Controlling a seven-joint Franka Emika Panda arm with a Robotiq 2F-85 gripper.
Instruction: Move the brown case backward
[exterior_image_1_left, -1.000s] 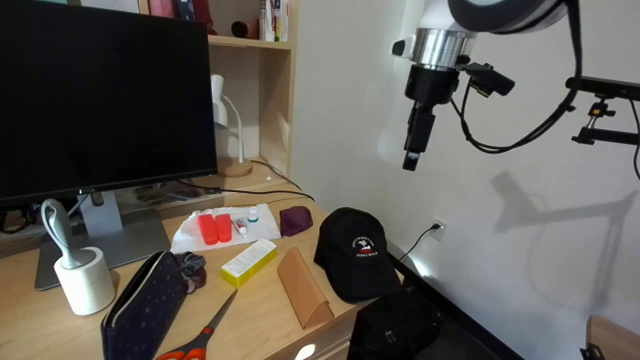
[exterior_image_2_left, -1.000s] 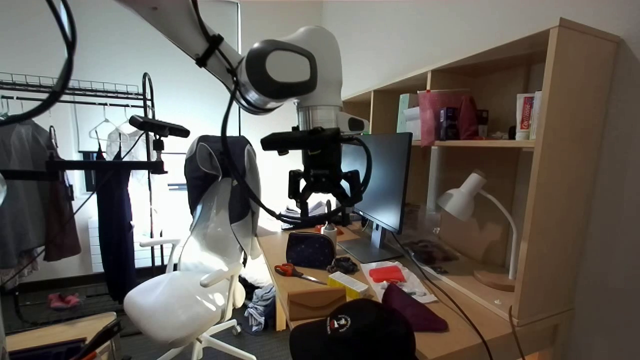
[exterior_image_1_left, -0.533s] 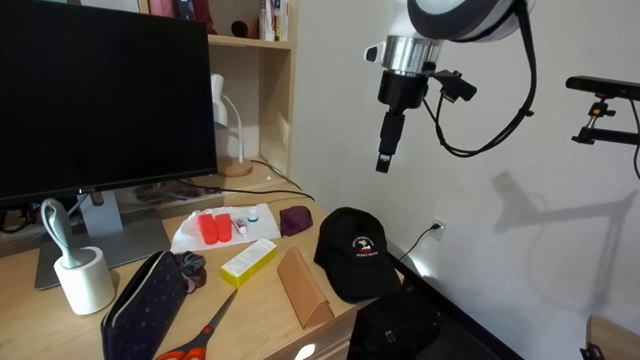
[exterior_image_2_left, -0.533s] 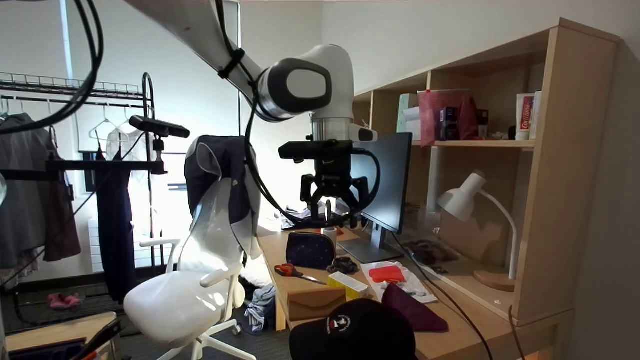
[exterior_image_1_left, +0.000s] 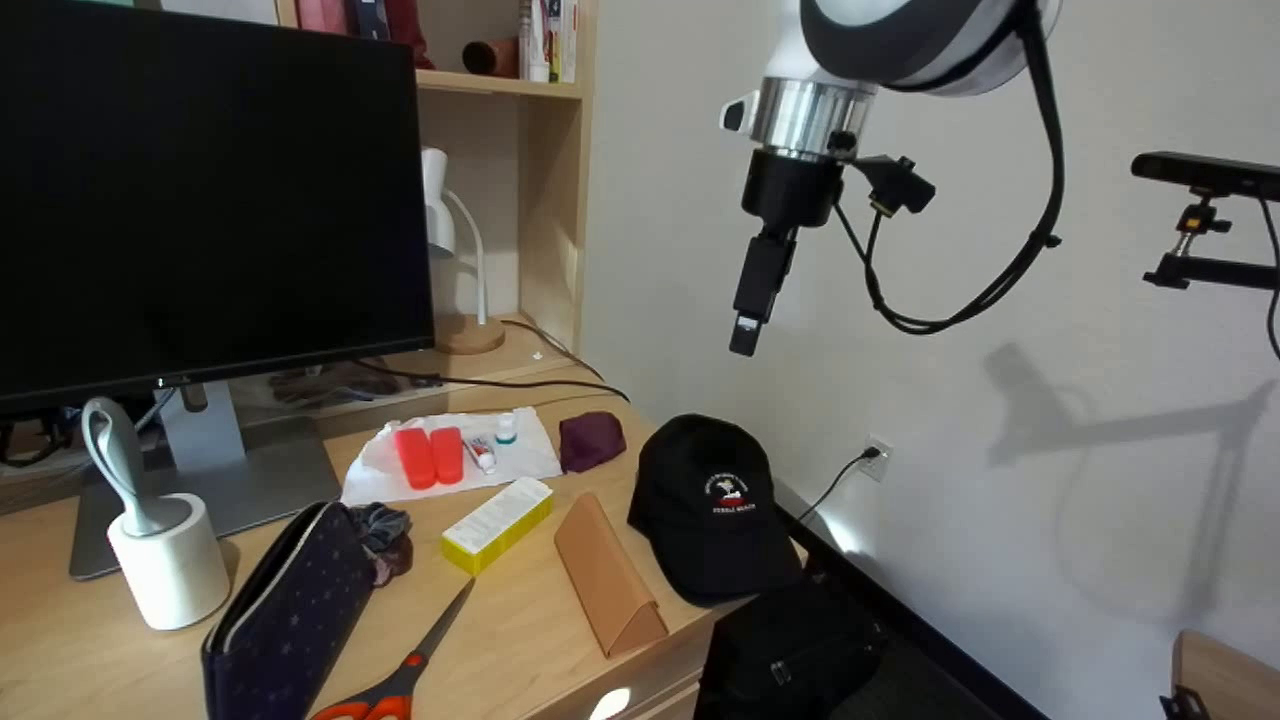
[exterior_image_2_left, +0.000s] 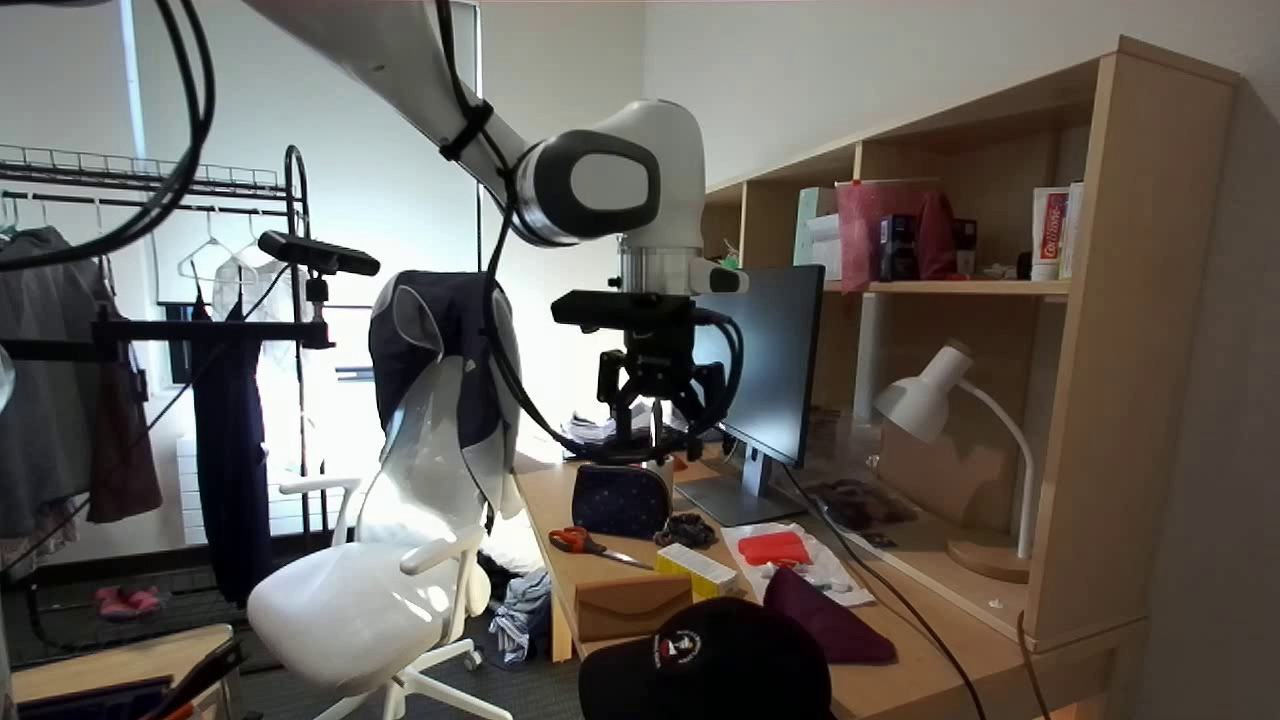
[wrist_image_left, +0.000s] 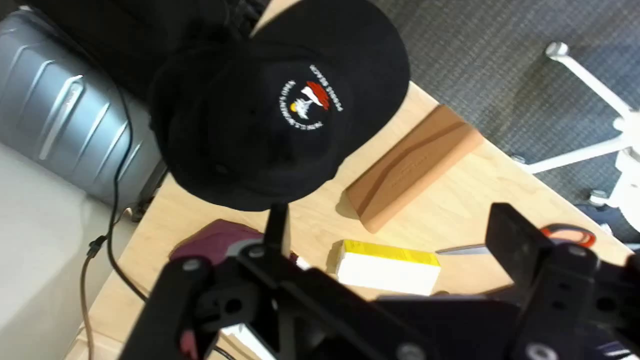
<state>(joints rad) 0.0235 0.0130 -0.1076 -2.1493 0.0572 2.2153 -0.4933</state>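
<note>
The brown case is a light-brown, wedge-shaped case with a flap. It lies on the desk near its edge in both exterior views (exterior_image_1_left: 605, 575) (exterior_image_2_left: 632, 608). It also shows in the wrist view (wrist_image_left: 415, 167), right of the black cap and beyond the yellow-and-white box. My gripper (wrist_image_left: 390, 217) is open and empty, its fingers wide apart. In an exterior view the gripper (exterior_image_1_left: 745, 335) hangs well above the desk, up and to the right of the case. It also shows open in an exterior view (exterior_image_2_left: 660, 445). Nothing touches the case.
A black cap (exterior_image_1_left: 712, 500) lies close beside the case. A yellow-and-white box (exterior_image_1_left: 497, 525), scissors (exterior_image_1_left: 430, 640), a dark starry pouch (exterior_image_1_left: 290, 610), a maroon pouch (exterior_image_1_left: 591, 441) and a lint roller (exterior_image_1_left: 170, 560) share the desk. A monitor (exterior_image_1_left: 210, 190) stands behind.
The arm and open gripper have moved left and slightly down in an exterior view, mostly in the first half second. The case and other desk objects have not moved.
</note>
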